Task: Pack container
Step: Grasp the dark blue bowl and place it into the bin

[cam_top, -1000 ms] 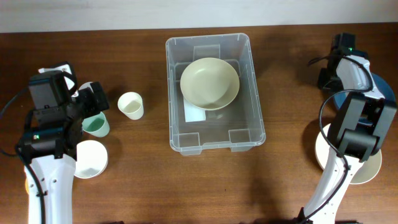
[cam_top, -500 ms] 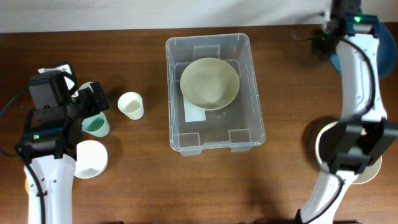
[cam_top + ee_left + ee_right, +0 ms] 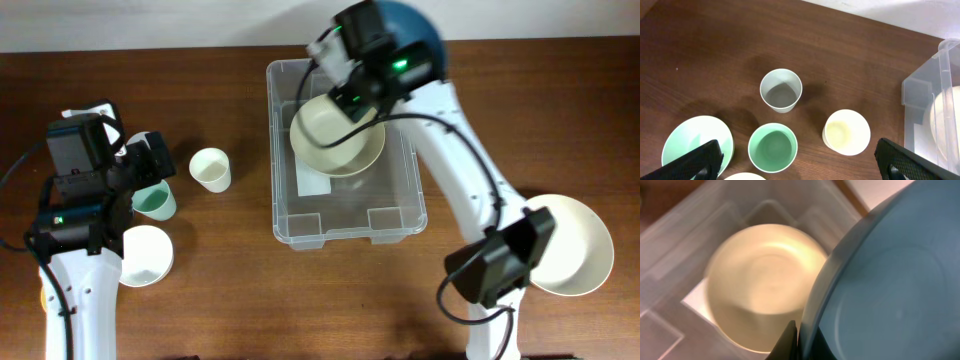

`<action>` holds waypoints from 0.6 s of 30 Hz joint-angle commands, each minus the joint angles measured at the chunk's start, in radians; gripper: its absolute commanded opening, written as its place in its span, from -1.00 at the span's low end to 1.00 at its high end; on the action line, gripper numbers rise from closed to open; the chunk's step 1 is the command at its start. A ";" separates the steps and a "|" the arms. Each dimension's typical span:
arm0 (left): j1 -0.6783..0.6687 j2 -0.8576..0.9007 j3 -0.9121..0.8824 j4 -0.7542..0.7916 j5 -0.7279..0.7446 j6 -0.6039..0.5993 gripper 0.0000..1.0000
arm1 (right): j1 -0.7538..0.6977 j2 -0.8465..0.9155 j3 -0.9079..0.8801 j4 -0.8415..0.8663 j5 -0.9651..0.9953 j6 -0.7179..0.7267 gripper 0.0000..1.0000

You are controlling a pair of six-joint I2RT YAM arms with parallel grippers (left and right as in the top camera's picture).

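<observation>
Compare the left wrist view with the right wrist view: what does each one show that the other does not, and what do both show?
Only the left wrist view: a grey cup, a green cup, a cream cup and a pale green dish, all standing on the table beside the bin.
Only the right wrist view: a blue bowl, gripped at its rim by the right gripper.
Both: the container and the cream bowl lying inside it.
</observation>
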 commanded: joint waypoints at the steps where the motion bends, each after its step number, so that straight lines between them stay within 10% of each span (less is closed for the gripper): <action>1: 0.003 0.002 0.012 0.003 -0.004 -0.010 0.99 | 0.033 0.053 -0.013 0.006 -0.077 -0.057 -0.92; 18: 0.003 0.002 0.012 0.003 -0.004 -0.010 0.99 | 0.069 0.173 -0.013 0.021 -0.093 -0.051 -0.65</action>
